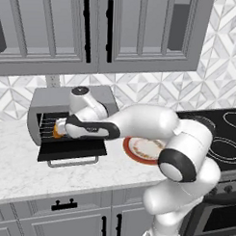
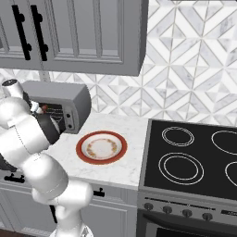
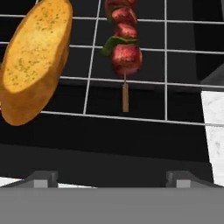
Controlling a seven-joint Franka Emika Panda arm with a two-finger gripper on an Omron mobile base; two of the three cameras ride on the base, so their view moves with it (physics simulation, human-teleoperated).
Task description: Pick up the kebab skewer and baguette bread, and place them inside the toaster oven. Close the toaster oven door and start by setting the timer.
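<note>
bread (image 3: 33, 61): on the oven (image 1: 48, 105) rack (image 3: 175, 65), left of the skewer, long axis running near to far, leaning a bit right
skewer (image 3: 124, 48): on rack, stick end pointing near
door (image 1: 73, 149): open, lying flat
gripper (image 3: 111, 179): jaws wide apart, holding nothing, at the oven mouth
plate (image 2: 83, 150): right of oven

The toaster oven (image 1: 67, 108), a boxy silver-grey unit with a black interior, is set on the marble desk against the tiled wall, its knob panel seen on its right side in the right base view. The toaster oven door (image 1: 73, 149), a dark panel with a silver bar handle, is folded down flat and open. On the wire rack inside, the baguette bread (image 3: 35, 61), a golden speckled stub, is laid beside the kebab skewer (image 3: 124, 48), which is strung with red-brown meat chunks and a green piece, its bare stick end pointed toward the opening.
</note>
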